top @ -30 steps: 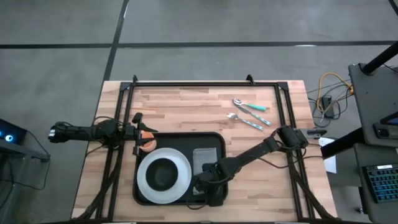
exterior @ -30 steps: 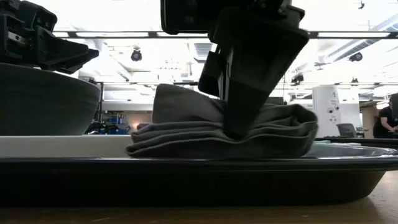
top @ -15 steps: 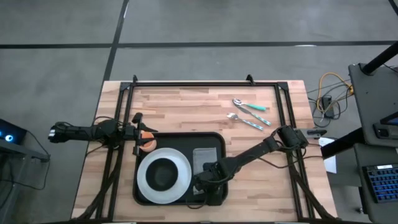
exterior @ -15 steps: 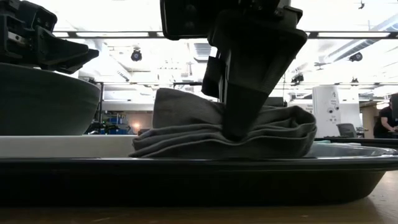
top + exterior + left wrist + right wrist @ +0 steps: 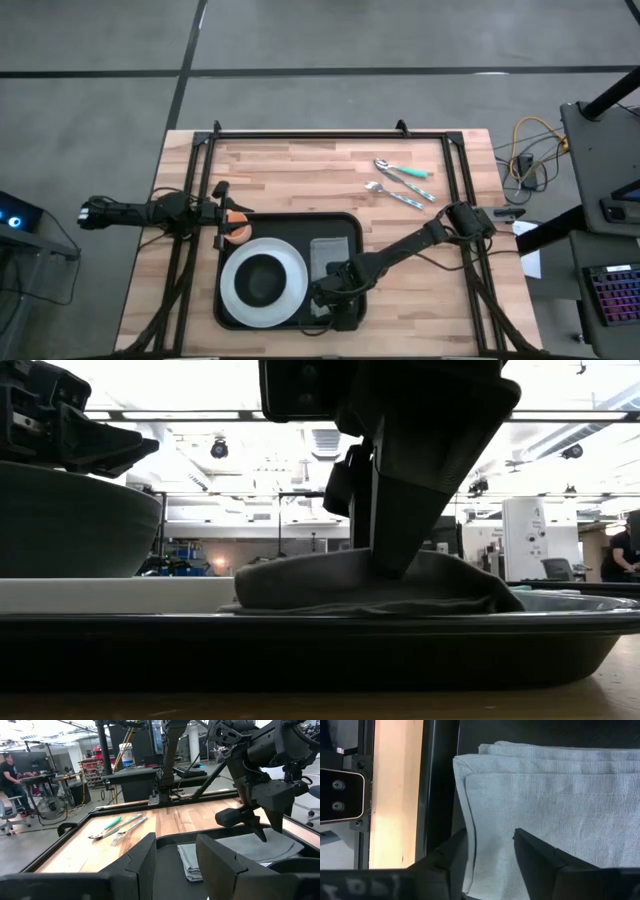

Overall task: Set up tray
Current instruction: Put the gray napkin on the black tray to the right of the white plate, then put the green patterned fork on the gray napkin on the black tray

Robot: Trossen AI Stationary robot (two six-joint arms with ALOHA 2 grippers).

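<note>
The black tray [image 5: 340, 228] lies on the wooden table, holding a white plate [image 5: 290, 262] with a dark bowl [image 5: 262, 280] on it. To the plate's right a folded grey cloth [image 5: 331, 256] lies flat on the tray floor [image 5: 300, 645]. My right gripper [image 5: 490, 855] stands open over the cloth's near end, pointing down. My left gripper [image 5: 175, 865] hovers open at the tray's far left corner [image 5: 232, 222], with nothing between its fingers. My right gripper's open fingers [image 5: 388, 560] come down from above onto the top of the cloth near its near edge [image 5: 492, 820], one on either side of a strip of it. Nothing is pinched. The cloth [image 5: 370, 582] lies flat on the tray.
A fork and a spoon [image 5: 402, 182] with teal handles lie on the bare wood beyond the tray, toward the far right. Something orange [image 5: 238, 226] shows beside my left gripper. A black frame [image 5: 330, 135] runs along the table's edges.
My right gripper has opened and let go of the cloth. The cloth, bunched up in the pinch before, has sunk and spread flat on the tray.
</note>
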